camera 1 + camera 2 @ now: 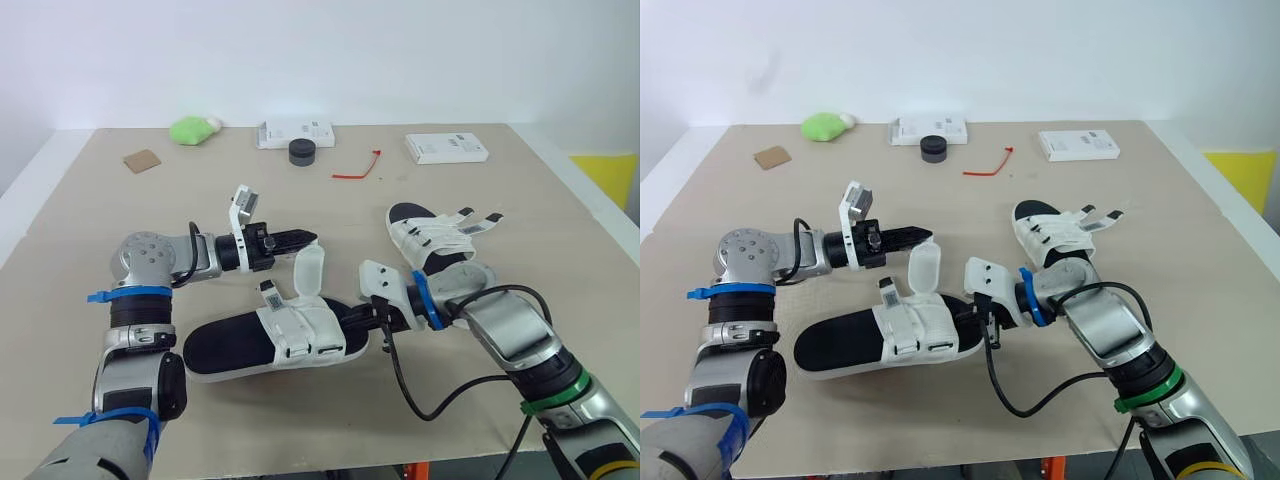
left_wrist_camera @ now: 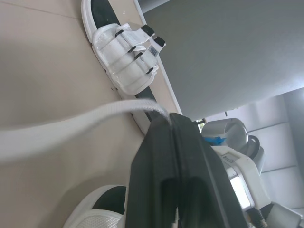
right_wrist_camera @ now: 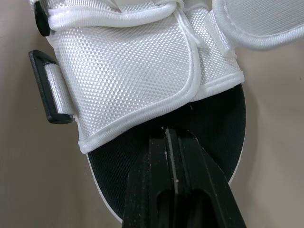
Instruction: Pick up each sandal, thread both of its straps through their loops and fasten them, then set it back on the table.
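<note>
While the near sandal (image 1: 268, 347) lies on the table (image 1: 500, 200), its free strap (image 1: 310, 270) stands up, seemingly pinched by the left gripper (image 1: 308, 239), fingers closed; the right gripper (image 3: 167, 137), fingers together, presses its footbed (image 3: 213, 128). Light, floppy webbing likely: hold near the tip.

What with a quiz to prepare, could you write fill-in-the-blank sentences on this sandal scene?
The left gripper is shut on the near sandal's raised ___.
The far sandal lies on the robot's ___ side.
The soft toy at the table's far edge is ___.
Missing: strap; right; green.
</note>
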Controlling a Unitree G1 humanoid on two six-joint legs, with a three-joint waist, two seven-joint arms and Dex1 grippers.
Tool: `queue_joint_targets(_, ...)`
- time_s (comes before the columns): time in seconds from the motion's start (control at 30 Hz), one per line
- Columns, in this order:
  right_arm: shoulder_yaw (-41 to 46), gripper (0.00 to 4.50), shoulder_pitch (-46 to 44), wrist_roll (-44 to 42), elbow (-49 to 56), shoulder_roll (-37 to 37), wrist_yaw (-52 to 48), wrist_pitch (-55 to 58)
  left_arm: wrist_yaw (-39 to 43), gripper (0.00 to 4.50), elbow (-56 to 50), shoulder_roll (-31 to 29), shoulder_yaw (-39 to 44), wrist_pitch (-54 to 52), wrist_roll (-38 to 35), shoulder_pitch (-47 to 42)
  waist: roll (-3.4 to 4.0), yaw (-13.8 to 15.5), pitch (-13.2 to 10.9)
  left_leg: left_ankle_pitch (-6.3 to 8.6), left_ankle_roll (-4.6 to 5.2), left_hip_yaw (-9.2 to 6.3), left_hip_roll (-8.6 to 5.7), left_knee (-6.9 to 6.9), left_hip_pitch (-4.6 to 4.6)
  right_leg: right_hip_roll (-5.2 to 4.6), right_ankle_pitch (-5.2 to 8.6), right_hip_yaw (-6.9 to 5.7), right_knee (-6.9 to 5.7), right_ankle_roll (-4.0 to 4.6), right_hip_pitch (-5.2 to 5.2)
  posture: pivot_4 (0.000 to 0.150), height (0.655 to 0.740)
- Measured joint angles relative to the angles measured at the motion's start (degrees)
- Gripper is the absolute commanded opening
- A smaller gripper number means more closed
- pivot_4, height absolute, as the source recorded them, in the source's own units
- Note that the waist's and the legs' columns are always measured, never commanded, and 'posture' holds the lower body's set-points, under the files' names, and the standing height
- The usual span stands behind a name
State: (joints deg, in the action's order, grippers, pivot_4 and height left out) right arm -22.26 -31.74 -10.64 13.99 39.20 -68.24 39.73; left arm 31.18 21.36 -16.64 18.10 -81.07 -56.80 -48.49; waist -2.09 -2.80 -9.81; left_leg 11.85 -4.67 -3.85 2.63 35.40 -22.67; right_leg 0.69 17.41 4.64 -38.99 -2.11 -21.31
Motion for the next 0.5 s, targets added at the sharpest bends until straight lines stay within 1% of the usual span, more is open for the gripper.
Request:
queue_joint_targets(0.1,0.0,0.0,0.0,0.0,0.0,-0.1,0.0,0.0,1.3,0.11,-5.1,-0.2,-1.4,1.0,0.1,1.0,0.0,0.0,0.0,-0.03,-0.07,-0.02,0.01,-0.02,-0.01,0.0,-0.01,-0.01,0.0,0.01,0.01,0.15,0.74)
queue_joint_targets(0.2,0.0,0.0,0.2,-0.1,0.0,-0.2,0.0,0.0,6.7,0.11,-17.9,-2.4,-7.2,4.1,0.1,5.1,0.03,-0.1,0.0,-0.08,-0.23,-0.02,0.03,-0.07,0.03,0.0,-0.01,0.01,-0.01,0.03,0.01,0.15,0.74)
queue_joint_targets(0.23,0.0,0.0,0.2,-0.1,0.0,-0.1,0.0,0.0,7.6,0.11,-19.4,-2.7,-7.8,4.6,0.2,5.7,0.04,-0.1,0.0,-0.08,-0.23,-0.02,0.03,-0.08,0.04,0.0,-0.01,0.01,-0.01,0.03,0.02,0.15,0.74)
queue_joint_targets(0.3,0.0,0.0,0.3,-0.1,-0.1,-0.2,0.2,0.0,11.8,0.11,-25.7,-5.4,-11.3,7.0,0.5,8.9,0.05,-0.1,0.0,-0.1,-0.25,-0.04,0.03,-0.09,0.05,0.0,-0.02,-0.01,-0.01,0.04,0.03,0.15,0.74)
queue_joint_targets(0.37,-0.1,0.0,0.4,-0.1,0.0,-0.2,0.3,0.0,16.2,0.11,-31.0,-9.1,-14.8,11.5,2.5,12.0,0.07,-0.1,0.0,-0.1,-0.26,-0.01,0.03,-0.09,0.07,0.01,-0.02,0.02,-0.01,0.04,0.02,0.15,0.74)
queue_joint_targets(0.4,0.0,0.0,0.5,-0.2,0.1,-0.2,0.5,-0.1,21.4,0.11,-36.2,-13.4,-18.8,17.3,5.6,16.3,0.13,-0.2,0.0,-0.09,-0.27,0.04,0.02,-0.13,0.1,0.0,0.0,0.08,0.01,0.06,0.04,0.15,0.74)
queue_joint_targets(0.47,0.0,0.0,0.5,-0.2,0.0,0.1,0.4,-0.1,28.3,0.11,-39.9,-17.4,-23.1,27.0,11.3,21.9,0.15,0.0,0.0,-0.09,-0.26,0.08,0.02,-0.12,0.12,-0.01,0.0,0.09,0.01,0.08,0.04,0.15,0.74)
queue_joint_targets(0.5,0.0,0.0,0.5,-0.2,0.0,0.1,0.4,-0.1,28.6,0.11,-40.0,-17.6,-23.3,27.6,11.5,22.2,0.14,0.1,0.0,-0.09,-0.26,0.08,0.03,-0.12,0.11,-0.01,0.0,0.07,0.01,0.09,0.04,0.15,0.74)
